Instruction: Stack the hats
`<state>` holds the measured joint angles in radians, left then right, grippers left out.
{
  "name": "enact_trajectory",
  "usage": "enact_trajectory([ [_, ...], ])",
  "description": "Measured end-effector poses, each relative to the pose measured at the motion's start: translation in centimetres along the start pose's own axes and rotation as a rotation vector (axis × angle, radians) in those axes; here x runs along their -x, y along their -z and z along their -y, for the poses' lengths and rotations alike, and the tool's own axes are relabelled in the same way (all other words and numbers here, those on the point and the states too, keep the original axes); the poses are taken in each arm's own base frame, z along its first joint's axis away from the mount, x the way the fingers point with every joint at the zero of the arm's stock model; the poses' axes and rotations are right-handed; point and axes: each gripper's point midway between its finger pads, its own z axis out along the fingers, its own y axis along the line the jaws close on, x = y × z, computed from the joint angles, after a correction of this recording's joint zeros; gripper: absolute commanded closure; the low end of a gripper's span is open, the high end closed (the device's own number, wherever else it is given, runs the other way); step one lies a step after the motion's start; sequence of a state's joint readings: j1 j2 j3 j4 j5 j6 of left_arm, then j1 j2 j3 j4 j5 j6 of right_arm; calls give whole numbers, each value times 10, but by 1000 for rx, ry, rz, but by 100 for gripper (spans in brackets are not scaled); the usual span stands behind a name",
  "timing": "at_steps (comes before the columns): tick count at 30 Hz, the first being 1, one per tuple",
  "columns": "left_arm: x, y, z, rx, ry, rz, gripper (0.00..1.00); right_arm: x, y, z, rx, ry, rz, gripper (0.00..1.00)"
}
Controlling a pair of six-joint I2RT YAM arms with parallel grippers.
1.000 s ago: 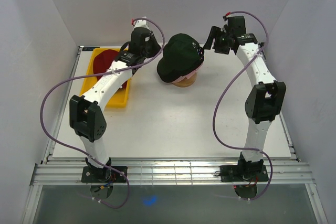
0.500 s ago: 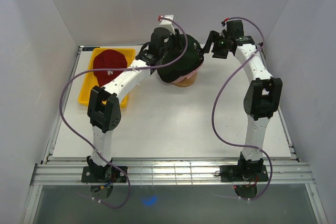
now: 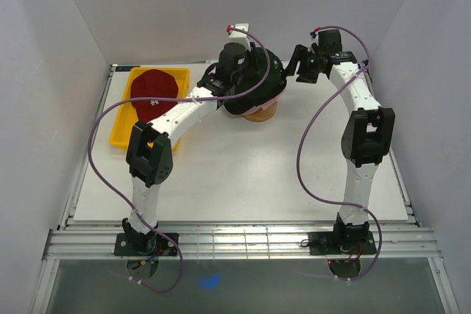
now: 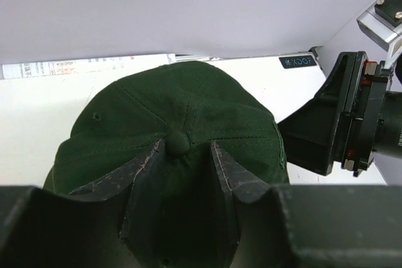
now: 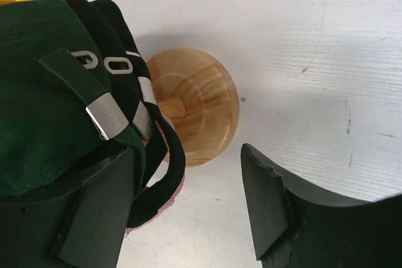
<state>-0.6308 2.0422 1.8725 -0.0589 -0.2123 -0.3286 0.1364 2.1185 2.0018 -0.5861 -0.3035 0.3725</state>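
A dark green hat (image 3: 271,79) tops the hats stacked on the wooden stand (image 3: 259,114). In the left wrist view its crown (image 4: 182,101) fills the frame, and my left gripper (image 4: 186,145) stands open right over it, its fingertips either side of the top button. From the right wrist, black hats' (image 5: 122,26) back straps show under the green hat's strap (image 5: 94,95). My right gripper (image 5: 182,152) is open at the right side of the stack, with one finger (image 5: 94,211) against the green hat's back edge and the other over bare table. A red hat (image 3: 153,87) lies in the yellow tray.
The yellow tray (image 3: 121,137) sits at the back left of the white table. The stand's round wooden base (image 5: 201,105) rests on the table under the hats. White walls close in the back and both sides. The two grippers are near each other at the stack.
My left arm swung right from above the tray to over the green hat, uncovering the red hat, and its jaws opened wider. The right gripper barely shifted.
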Motion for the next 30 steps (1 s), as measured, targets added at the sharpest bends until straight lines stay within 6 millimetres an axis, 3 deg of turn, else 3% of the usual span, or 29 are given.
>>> enact_trajectory([
  [16, -23, 26, -11, 113, 134, -37, 58, 13, -22, -8, 103, -19, -10, 21],
  [26, -27, 35, -10, 122, 96, -78, 43, 27, -23, -21, 186, -13, 25, 10],
  [30, -16, 40, -6, 114, 60, -94, 38, 33, -25, -25, 230, -12, 55, 9],
])
